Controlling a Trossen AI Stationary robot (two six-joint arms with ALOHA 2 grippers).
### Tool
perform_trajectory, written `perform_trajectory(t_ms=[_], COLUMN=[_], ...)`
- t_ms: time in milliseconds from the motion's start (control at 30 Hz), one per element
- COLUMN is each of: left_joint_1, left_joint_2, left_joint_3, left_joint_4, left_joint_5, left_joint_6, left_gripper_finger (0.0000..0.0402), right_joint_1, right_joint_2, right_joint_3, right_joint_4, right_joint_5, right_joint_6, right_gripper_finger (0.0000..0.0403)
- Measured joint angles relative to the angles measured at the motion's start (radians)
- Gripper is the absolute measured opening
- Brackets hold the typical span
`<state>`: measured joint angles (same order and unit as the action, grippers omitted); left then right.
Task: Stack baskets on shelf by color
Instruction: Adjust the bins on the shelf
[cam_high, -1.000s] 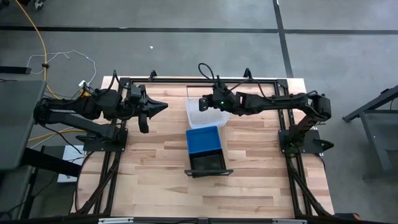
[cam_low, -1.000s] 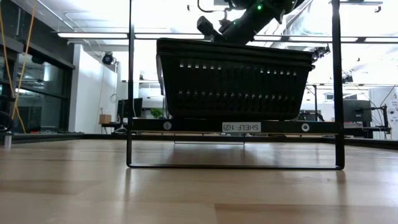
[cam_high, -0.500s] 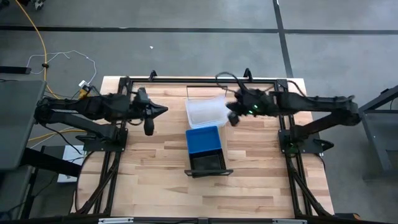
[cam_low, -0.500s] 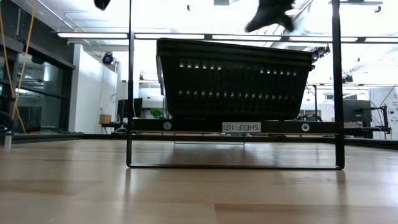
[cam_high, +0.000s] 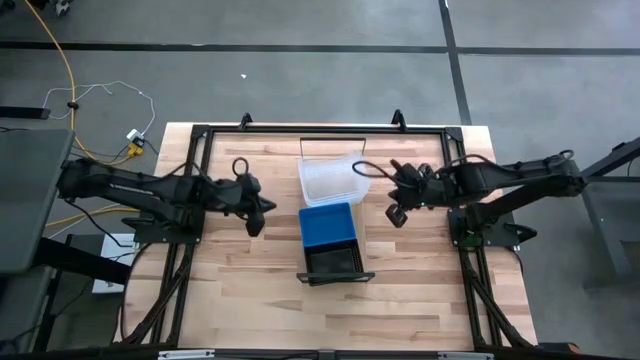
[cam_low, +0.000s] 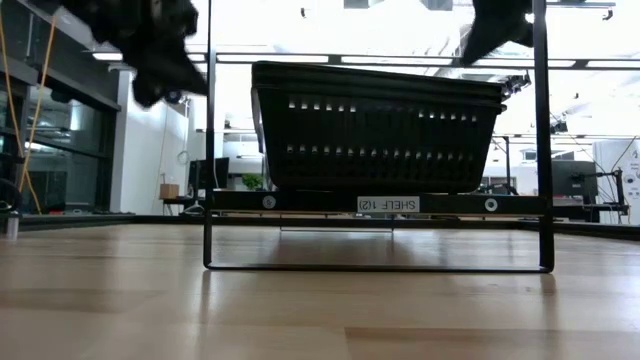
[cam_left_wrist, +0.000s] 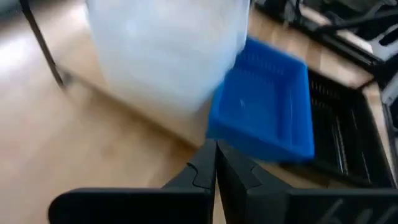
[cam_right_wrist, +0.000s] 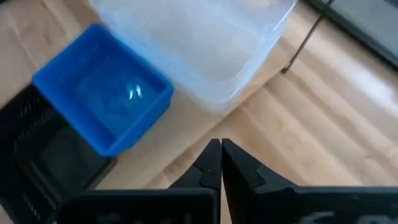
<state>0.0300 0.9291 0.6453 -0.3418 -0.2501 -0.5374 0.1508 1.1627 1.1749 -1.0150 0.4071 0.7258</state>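
Looked nearly done: clear basket (cam_high: 330, 180), blue basket (cam_high: 327, 225) and black basket (cam_high: 333, 263) lined along the shelf (cam_high: 331, 279) mid-table, left gripper (cam_high: 256, 211) and right gripper (cam_high: 397, 206) flanking, fingers closed, empty.

bare tabletop (cam_high: 250, 280) flanks the shelf (cam_high: 331, 215), filled by three baskets (cam_high: 329, 226).

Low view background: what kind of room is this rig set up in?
Probably a lab or workshop, not a home. Behind the black basket on the labelled shelf, long ceiling light strips and desks with monitors show. The high view shows bare grey floor with a loose yellow cable.
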Motion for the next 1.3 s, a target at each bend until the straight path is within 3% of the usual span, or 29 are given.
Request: perform_trajectory(t_ms=[200,433,867,1300], left_joint_1=[-0.029,-0.113,-0.136,-0.051], left_joint_2=[0.0,0.128,0.51,0.629], left_joint_3=[-0.125,-0.25,-0.255,-0.249], left_joint_4=[0.079,0.416,0.879,1.015], left_joint_5=[0.087,0.086,0.04,0.03], left_joint_6=[-0.112,-0.27,-0.361,-0.37], left_gripper_finger=[0.0,0.0,0.0,0.0], right_joint_1=[0.0,0.045,0.046,0.046], right_joint_2=[-0.07,-0.149,-0.156,-0.156], right_joint_3=[-0.251,-0.47,-0.486,-0.486], right_joint_4=[0.129,0.457,0.52,0.52], right_joint_5=[-0.141,-0.127,-0.074,-0.04], right_joint_6=[0.108,0.258,0.243,0.243], right_gripper_finger=[0.0,0.0,0.0,0.0])
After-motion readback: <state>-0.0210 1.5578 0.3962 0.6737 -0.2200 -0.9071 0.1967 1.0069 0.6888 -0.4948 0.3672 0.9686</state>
